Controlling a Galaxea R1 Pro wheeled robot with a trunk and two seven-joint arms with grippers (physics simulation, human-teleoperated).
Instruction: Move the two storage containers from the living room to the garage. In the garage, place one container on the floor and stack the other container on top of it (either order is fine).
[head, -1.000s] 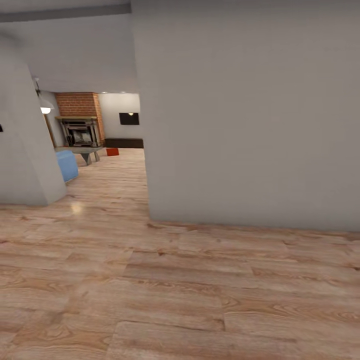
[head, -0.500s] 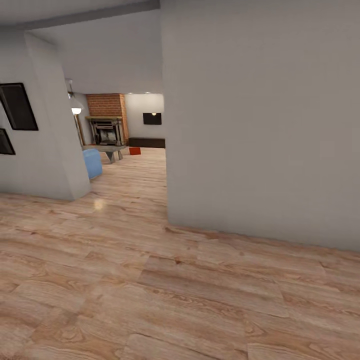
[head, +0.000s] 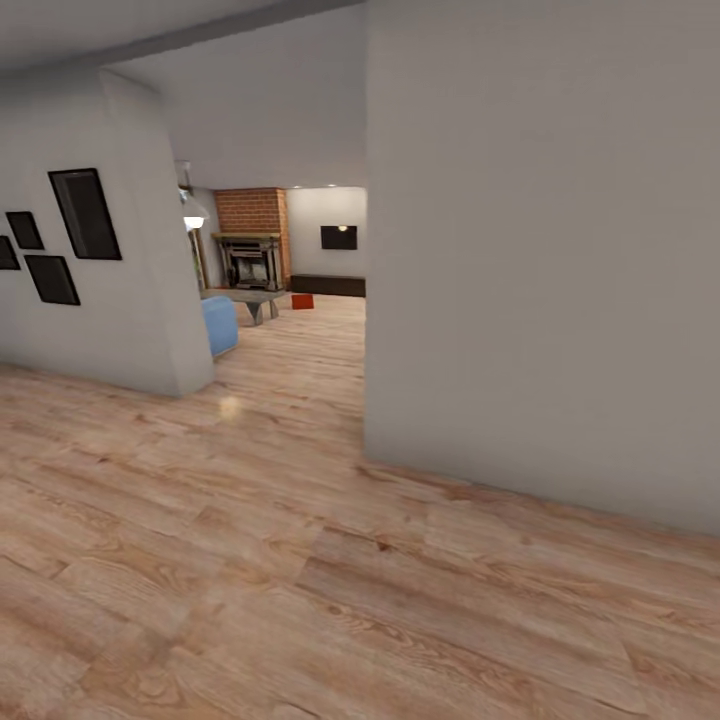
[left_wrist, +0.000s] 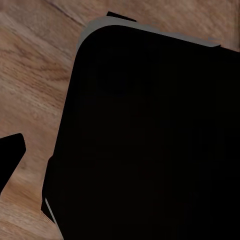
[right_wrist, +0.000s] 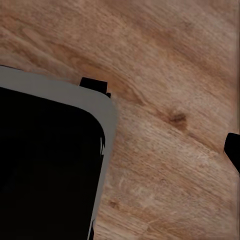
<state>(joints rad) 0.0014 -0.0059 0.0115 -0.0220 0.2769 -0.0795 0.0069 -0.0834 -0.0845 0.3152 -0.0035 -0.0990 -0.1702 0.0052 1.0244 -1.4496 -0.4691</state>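
Far off, through the opening into the living room, one small red-orange storage container (head: 302, 301) sits on the wood-plank floor near the dark low cabinet (head: 328, 285). The brick fireplace (head: 251, 258) and black wall TV (head: 339, 237) stand behind it. In the left wrist view, one dark fingertip (left_wrist: 11, 152) of my left gripper (left_wrist: 120, 160) shows at the frame's edge over wood floor. One fingertip (right_wrist: 233, 149) of my right gripper (right_wrist: 120, 150) shows likewise. Both fingertips sit wide of centre and nothing is held.
A large grey wall (head: 540, 250) blocks the right side, its corner near the passage. A left wall (head: 120, 300) carries black picture frames (head: 85, 213). A blue seat (head: 220, 325) and low table (head: 250, 297) stand along the way. My dark base (left_wrist: 150, 140) shows in both wrist views.
The whole head view has shifted: the camera has moved, so the opening and the container now sit further right, and the picture frames on the left wall have come into view.
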